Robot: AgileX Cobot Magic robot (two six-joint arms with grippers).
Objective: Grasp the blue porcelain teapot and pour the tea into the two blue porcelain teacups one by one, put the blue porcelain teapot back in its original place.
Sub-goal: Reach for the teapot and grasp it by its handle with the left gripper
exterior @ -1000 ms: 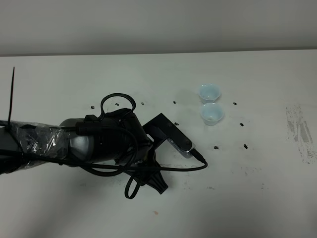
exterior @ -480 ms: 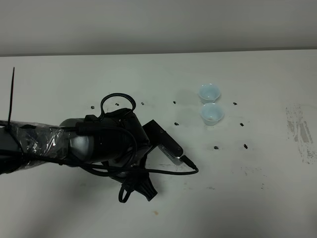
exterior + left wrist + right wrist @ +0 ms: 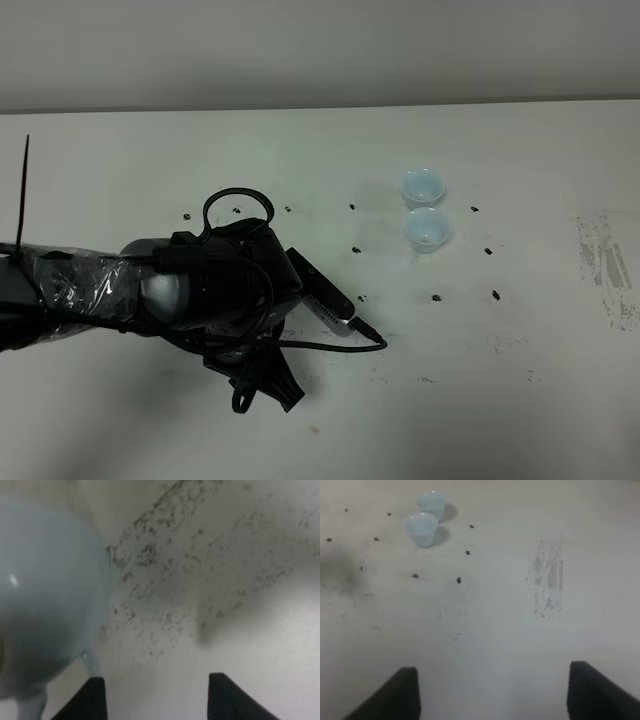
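Table (image 3: 520, 420): white matte top, fills most of view; straight far edge.
Wall (image 3: 320, 50): plain grey-white, behind far edge; thin dark line at join.
Specks (image 3: 495, 294): small dark marks, scattered across centre of top.
Scuff patch (image 3: 605, 265): grey streaked abrasion, right side.
Smudge (image 3: 500, 345): faint grey soiling, right of centre, nearer.
Light: even, soft; shadows diffuse.

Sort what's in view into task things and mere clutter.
Task things: blue porcelain teapot; far teacup; near teacup; left gripper, open beside the teapot.
Lying about: dark specks; scuffed patch on the table.
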